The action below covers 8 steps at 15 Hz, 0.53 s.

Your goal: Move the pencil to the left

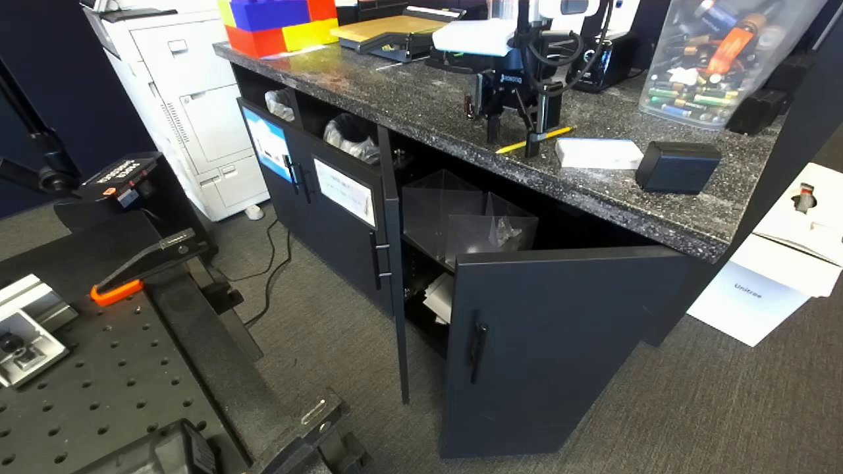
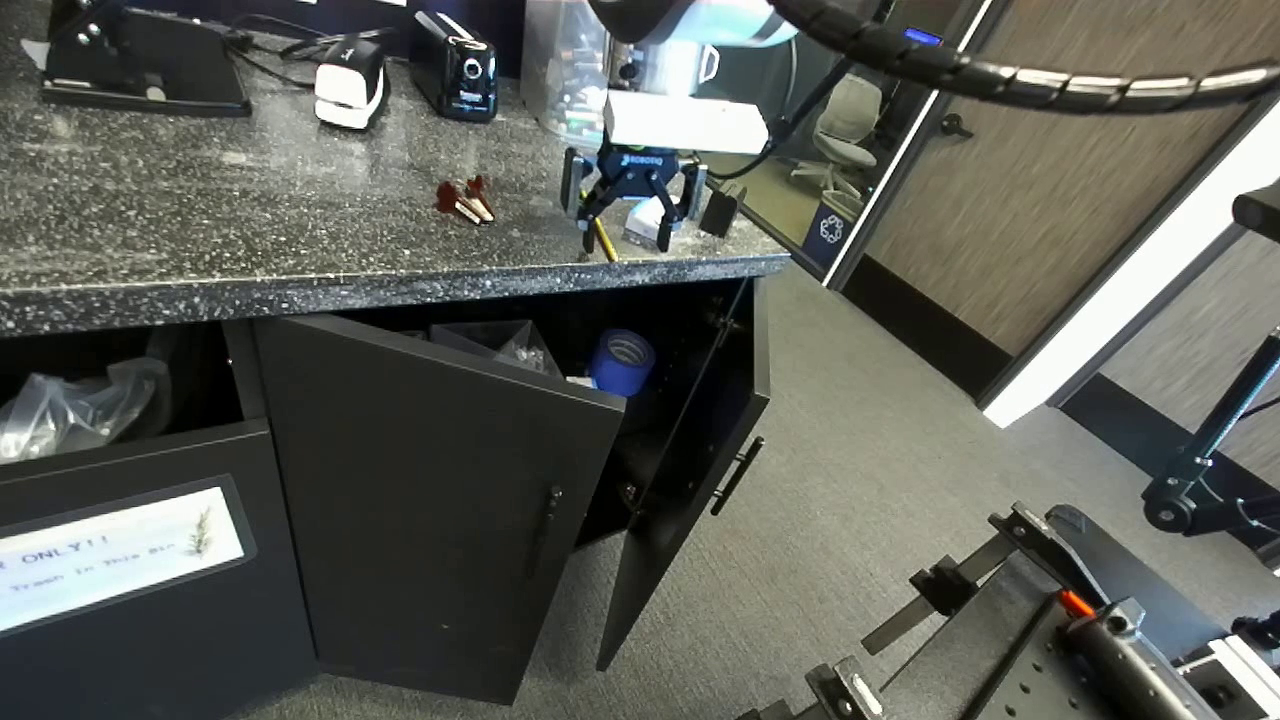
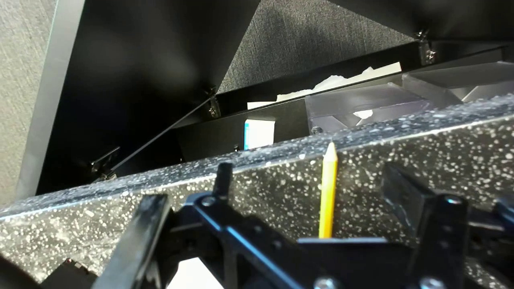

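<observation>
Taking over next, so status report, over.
Gripper open. Pencil on counter, ungripped. White box close by, possibly in the way.

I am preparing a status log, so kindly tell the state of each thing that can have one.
Gripper: open
Pencil: lying on the countertop, not gripped
Unlabelled cabinet doors: both open
Door with white sign: seems closed
Printer panels: look shut
Clear bin: holding batteries, lid not visible

within the spread gripper (image 2: pixel 626 241), free countertop (image 3: pixel 361 200) flanked the pencil (image 3: pixel 329 192) on both sides, while a white box (image 1: pixel 598 153) near it and a black block (image 1: pixel 678 169) farther off were obstacles.
</observation>
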Each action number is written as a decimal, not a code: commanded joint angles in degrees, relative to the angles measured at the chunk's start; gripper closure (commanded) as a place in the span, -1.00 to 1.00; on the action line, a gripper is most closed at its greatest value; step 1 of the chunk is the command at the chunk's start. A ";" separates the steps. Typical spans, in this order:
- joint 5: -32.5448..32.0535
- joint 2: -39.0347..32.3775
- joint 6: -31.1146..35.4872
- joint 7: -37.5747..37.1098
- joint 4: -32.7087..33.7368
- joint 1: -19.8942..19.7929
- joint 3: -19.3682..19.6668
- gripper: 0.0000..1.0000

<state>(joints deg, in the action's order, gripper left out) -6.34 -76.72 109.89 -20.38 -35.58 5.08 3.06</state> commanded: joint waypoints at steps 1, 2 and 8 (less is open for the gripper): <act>0.39 -3.58 -1.14 -1.55 4.89 -0.83 0.27 -0.28; 0.29 -4.11 -0.95 -1.66 5.43 -0.94 0.31 -0.09; -0.14 -5.28 -1.14 -2.10 7.32 -0.11 0.40 0.83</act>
<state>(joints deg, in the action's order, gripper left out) -6.49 -78.96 109.38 -21.50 -32.33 4.24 3.34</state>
